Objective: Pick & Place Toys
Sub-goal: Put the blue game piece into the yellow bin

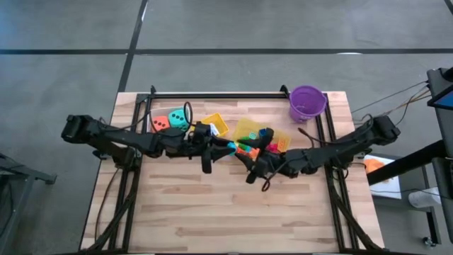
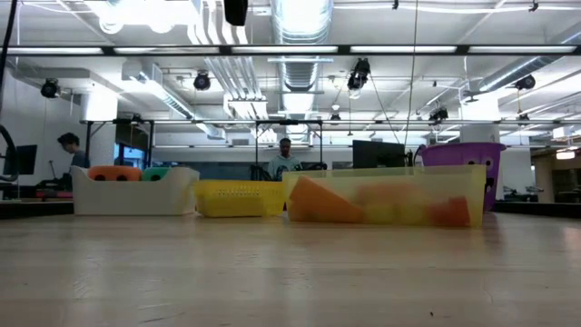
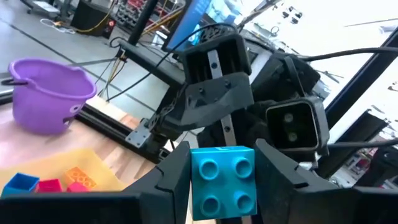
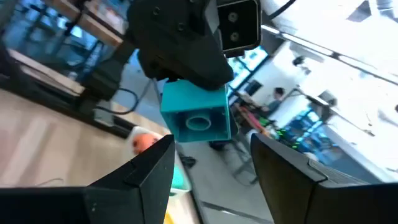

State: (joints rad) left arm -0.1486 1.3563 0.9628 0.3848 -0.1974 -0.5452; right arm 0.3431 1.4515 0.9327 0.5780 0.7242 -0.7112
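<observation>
Light: bright ceiling strip lamps (image 2: pixel 300 50) in the low view, glaring at upper left.
Table (image 1: pixel 233 205): evenly lit, soft shadows.
Blur: both wrist views soft; backgrounds washed out at upper right.

Both dark arms reach inward from the frame's left and right edges and meet just below centre. The left gripper (image 1: pixel 228 145) has its jaws clamped on a blue brick (image 3: pixel 222 180) (studs facing its camera). The right gripper (image 1: pixel 242 151) faces it, jaws parted.
</observation>
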